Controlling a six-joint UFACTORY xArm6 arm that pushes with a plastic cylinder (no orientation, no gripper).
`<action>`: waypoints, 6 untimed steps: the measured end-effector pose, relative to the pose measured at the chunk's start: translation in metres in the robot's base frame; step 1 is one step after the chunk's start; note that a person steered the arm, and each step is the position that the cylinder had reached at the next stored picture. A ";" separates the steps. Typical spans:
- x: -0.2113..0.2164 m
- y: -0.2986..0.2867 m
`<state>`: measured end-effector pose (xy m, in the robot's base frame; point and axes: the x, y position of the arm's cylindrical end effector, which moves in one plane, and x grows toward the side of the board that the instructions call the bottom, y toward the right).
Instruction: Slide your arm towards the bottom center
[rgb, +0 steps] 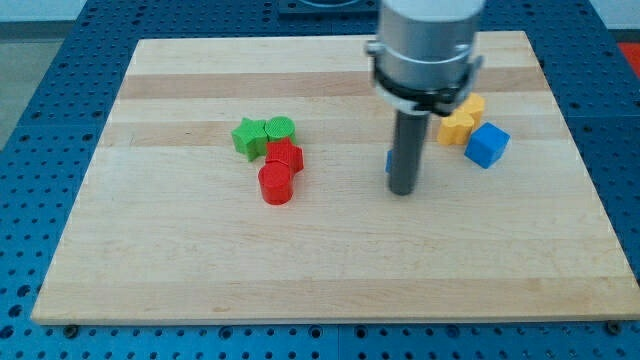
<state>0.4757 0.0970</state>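
My tip (402, 190) rests on the wooden board (330, 270), right of centre. A blue block (389, 161) is mostly hidden behind the rod, showing only a sliver at its left side. To the right lie a blue cube (487, 145) and two yellow blocks (462, 119) touching each other. To the left of the tip sit a green star block (249, 136), a green round block (279, 128), a red block (285, 156) and a red cylinder (275, 184), all clustered together.
The board lies on a blue perforated table (40, 150). The arm's grey body (425, 45) rises above the rod at the view's top.
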 end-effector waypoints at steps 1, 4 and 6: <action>-0.037 0.024; 0.076 -0.004; 0.127 -0.024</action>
